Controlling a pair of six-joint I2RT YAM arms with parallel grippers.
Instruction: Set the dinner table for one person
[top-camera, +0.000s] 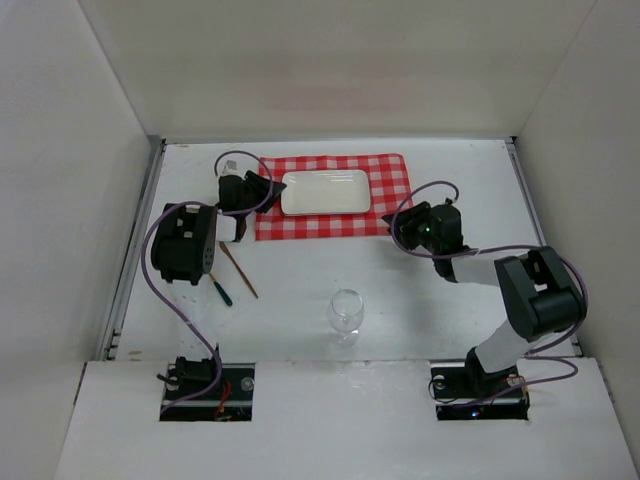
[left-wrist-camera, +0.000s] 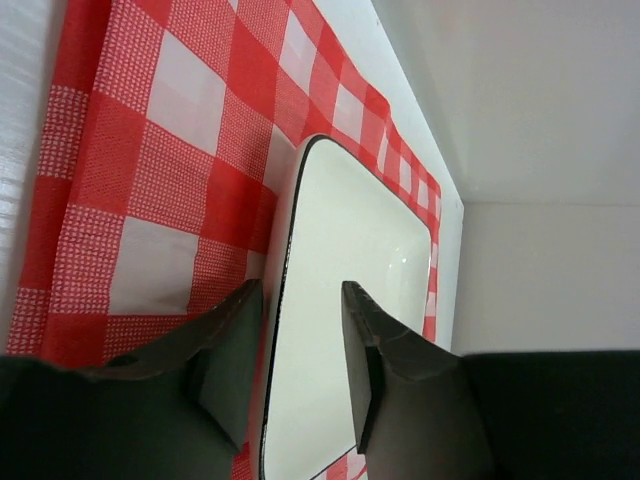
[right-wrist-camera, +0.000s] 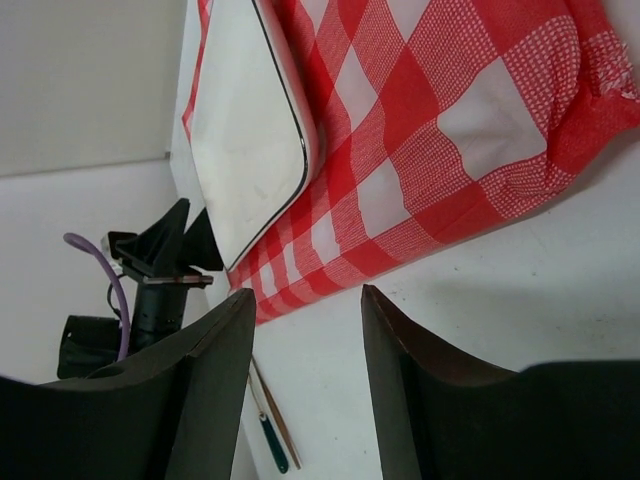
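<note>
Seeing left gripper (left-wrist-camera: 300, 295) spread at the white plate's (top-camera: 325, 192) left end, upper centre; right gripper (right-wrist-camera: 305, 295) gaping empty by the checked cloth's (top-camera: 390, 175) right corner; dinner table (top-camera: 420, 300) filling mid-frame underneath.

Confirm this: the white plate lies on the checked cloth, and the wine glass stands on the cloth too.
Not quite. The plate does lie on the checked cloth, but the wine glass stands on the bare dinner table, apart from the cloth, toward the near edge. The top external view shows it.
</note>
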